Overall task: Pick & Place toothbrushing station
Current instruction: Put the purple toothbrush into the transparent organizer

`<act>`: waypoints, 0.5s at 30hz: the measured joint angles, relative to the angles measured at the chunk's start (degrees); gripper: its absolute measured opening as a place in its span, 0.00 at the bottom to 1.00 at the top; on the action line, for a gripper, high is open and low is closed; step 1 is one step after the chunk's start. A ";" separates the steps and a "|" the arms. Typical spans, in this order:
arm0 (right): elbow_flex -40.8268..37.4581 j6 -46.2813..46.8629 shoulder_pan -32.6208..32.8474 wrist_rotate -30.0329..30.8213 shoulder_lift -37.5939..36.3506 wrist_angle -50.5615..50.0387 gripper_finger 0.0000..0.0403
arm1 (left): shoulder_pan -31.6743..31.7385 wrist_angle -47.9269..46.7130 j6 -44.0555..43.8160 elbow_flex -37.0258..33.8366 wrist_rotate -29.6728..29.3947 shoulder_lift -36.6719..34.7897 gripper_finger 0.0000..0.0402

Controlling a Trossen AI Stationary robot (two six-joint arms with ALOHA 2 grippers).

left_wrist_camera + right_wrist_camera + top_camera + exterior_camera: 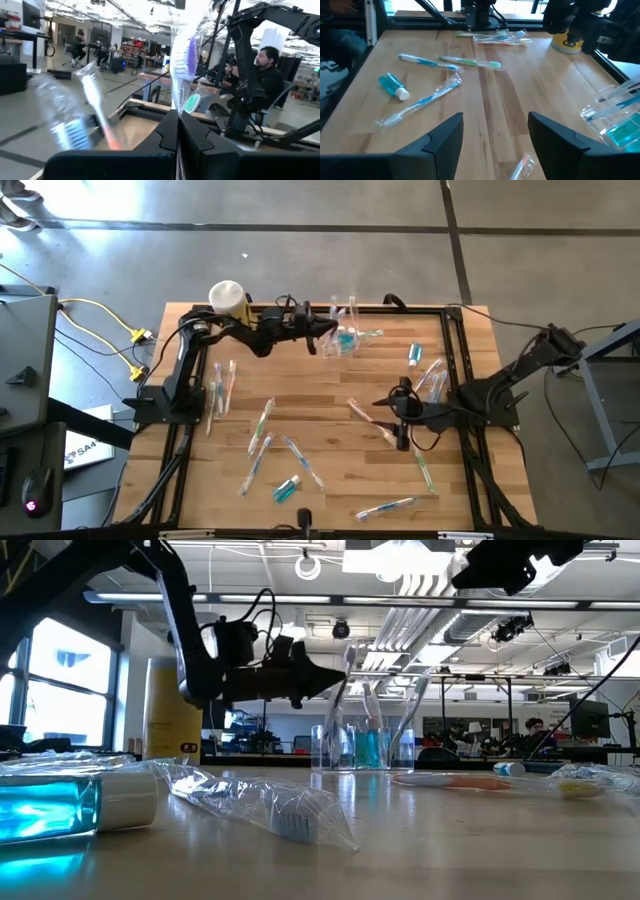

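The left gripper (330, 332), clamped on a wrapped toothbrush (184, 65), hangs just beside the clear cup (345, 340) near the desk's (330, 420) far edge; a crooked release could snag the brushes already inside and tip the cup. The right gripper (403, 430) waits with fingers apart above scattered toothbrushes (422, 102)

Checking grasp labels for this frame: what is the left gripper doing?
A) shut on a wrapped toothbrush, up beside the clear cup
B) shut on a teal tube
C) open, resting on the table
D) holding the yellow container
A: the left gripper is shut on a wrapped toothbrush standing up from its fingers, and in the high view it sits right next to the clear cup at the table's far edge.
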 joint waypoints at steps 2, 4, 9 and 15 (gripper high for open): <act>0.00 0.00 1.14 0.98 0.00 0.00 0.53 | 0.84 1.58 -1.07 -1.63 0.21 0.00 0.00; 0.00 0.00 2.20 2.23 0.00 -0.02 0.53 | 1.58 3.48 -1.84 -3.34 0.27 0.00 0.00; 0.00 -0.12 3.55 5.14 0.00 -0.02 0.53 | 2.32 6.39 -1.95 -6.96 0.14 0.00 0.00; 0.00 -1.42 3.52 6.06 0.00 0.00 0.53 | 2.48 5.28 -1.80 -9.00 0.08 0.00 0.00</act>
